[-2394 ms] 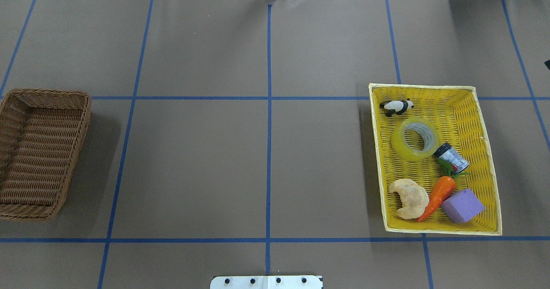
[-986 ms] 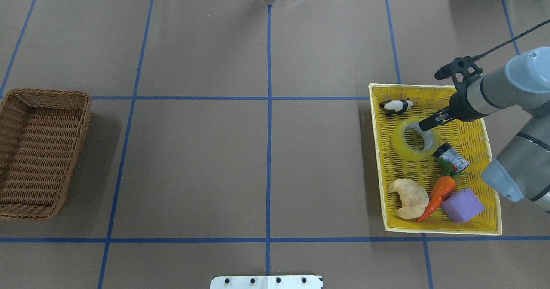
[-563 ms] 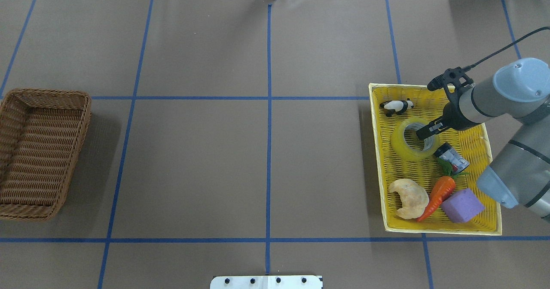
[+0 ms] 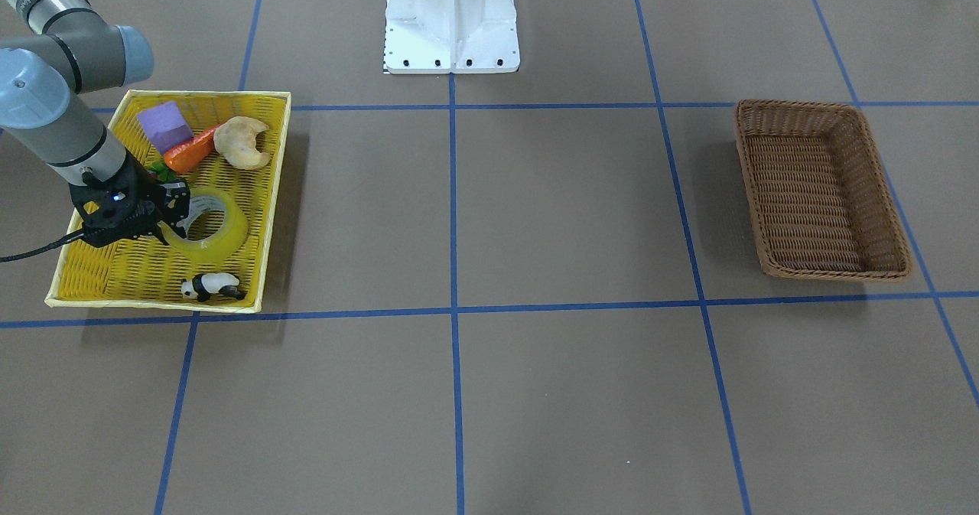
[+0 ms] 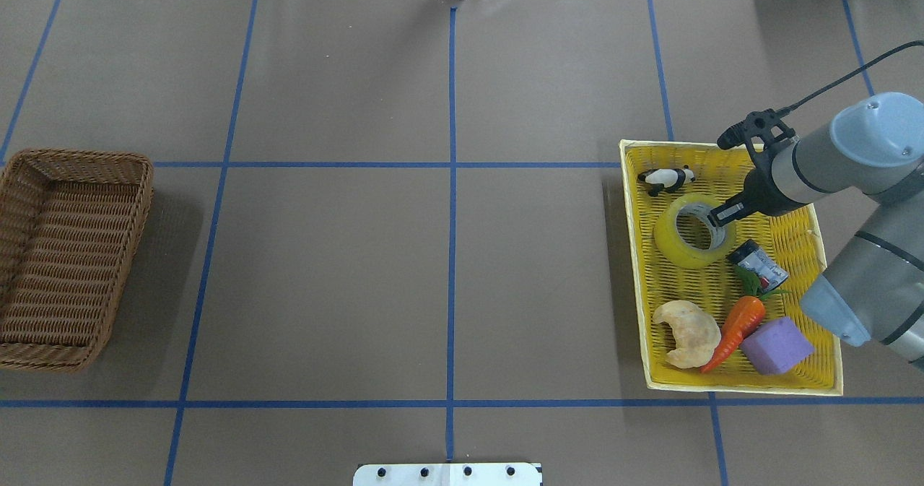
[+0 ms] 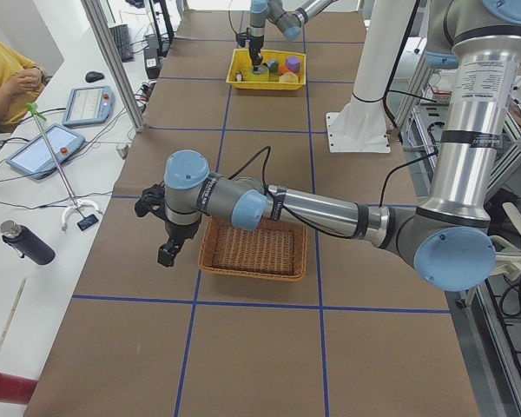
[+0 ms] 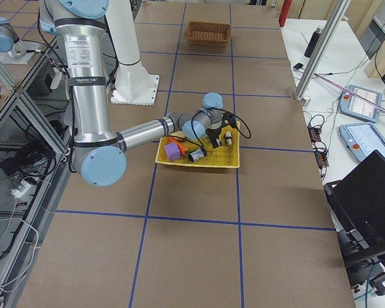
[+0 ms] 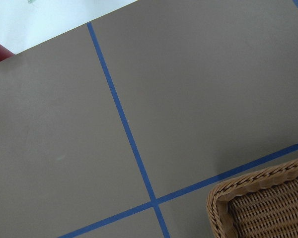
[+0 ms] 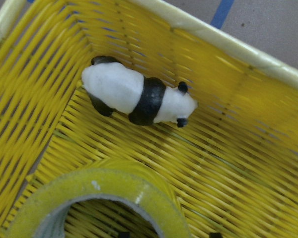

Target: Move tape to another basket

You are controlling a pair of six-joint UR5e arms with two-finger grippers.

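Note:
The yellow tape (image 5: 671, 239) lies in the bright yellow woven basket (image 5: 711, 145), also seen from the front (image 4: 223, 243) and in the right wrist view (image 9: 99, 198). My right gripper (image 5: 720, 215) is down on the roll's right wall, one finger inside the core and one outside, shut on it. The brown wicker basket (image 5: 79, 157) stands far across the table at the left edge (image 4: 795, 105). My left gripper (image 6: 167, 252) hangs beside that basket's outer side and shows only in the exterior left view. I cannot tell whether it is open or shut.
The yellow basket also holds a toy panda (image 5: 668, 179) just beyond the tape, a small can (image 5: 758, 266), a carrot (image 5: 740, 323), a croissant (image 5: 689, 334) and a purple block (image 5: 776, 345). The left wrist view shows a corner of the wicker basket (image 8: 248, 191).
My right arm came in from the right and lowered its fingers onto the tape's wall. The roll has since shifted slightly up and left.

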